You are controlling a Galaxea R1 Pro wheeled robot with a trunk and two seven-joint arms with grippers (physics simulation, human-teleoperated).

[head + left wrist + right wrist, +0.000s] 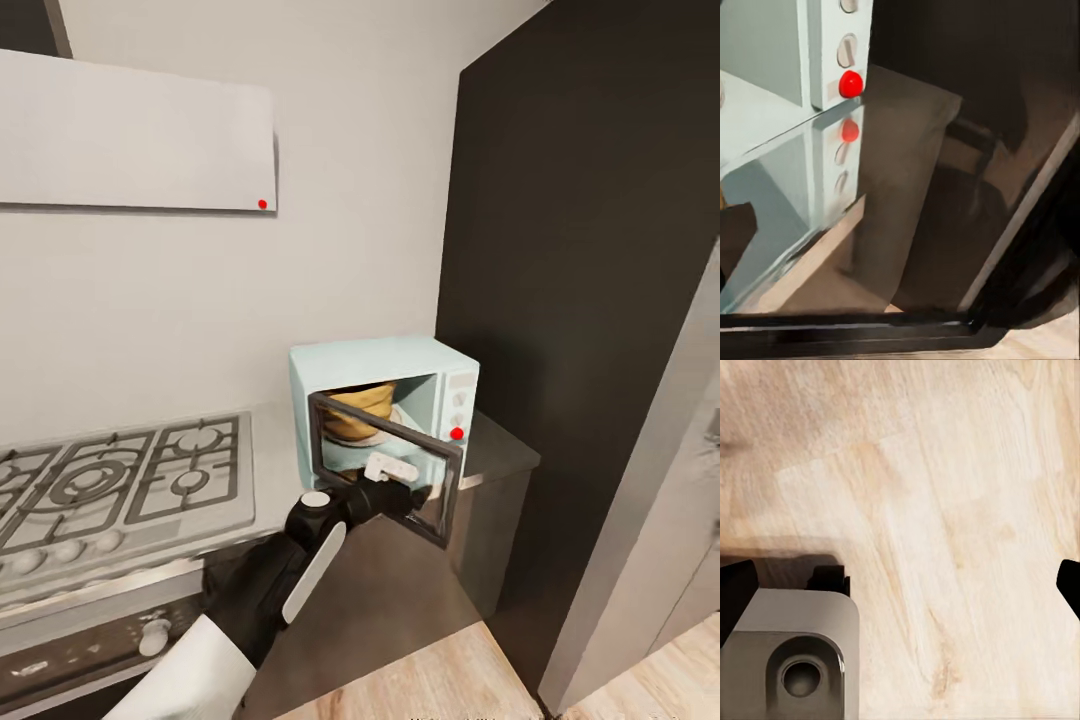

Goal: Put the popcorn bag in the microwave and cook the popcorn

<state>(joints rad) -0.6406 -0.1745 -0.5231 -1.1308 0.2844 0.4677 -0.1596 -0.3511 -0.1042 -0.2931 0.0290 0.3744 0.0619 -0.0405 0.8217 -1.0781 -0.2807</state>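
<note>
- The left arm (300,575), black with a white panel, is seen reaching from below toward the microwave (385,405).
- The left claw (400,497) is placed at the outer face of the microwave door (395,465), just under a small white robot part; whether its fingers are apart or together cannot be told.
- The door is seen swung partly open, dark glass in a grey frame, hinged at the microwave's left side.
- The table (400,590), a grey steel worktop, is seen under and in front of the microwave.
- In the left wrist view the microwave's knob panel with its red light (850,83) is seen, mirrored in the worktop.
- The popcorn bag (358,410), tan-orange, is found inside the microwave's cavity, set on a pale round plate (390,425); its contents cannot be made out.
- The gas hob (120,480) with grey grates is seen left of the microwave, level with the table.
- A dark tall panel (580,250) stands right of and behind the microwave.
- In the right wrist view a light wooden floor (945,510) is seen, with two dark fingertips (735,589) of the right claw held well apart at the picture's edges, and a grey robot part (795,660).
</note>
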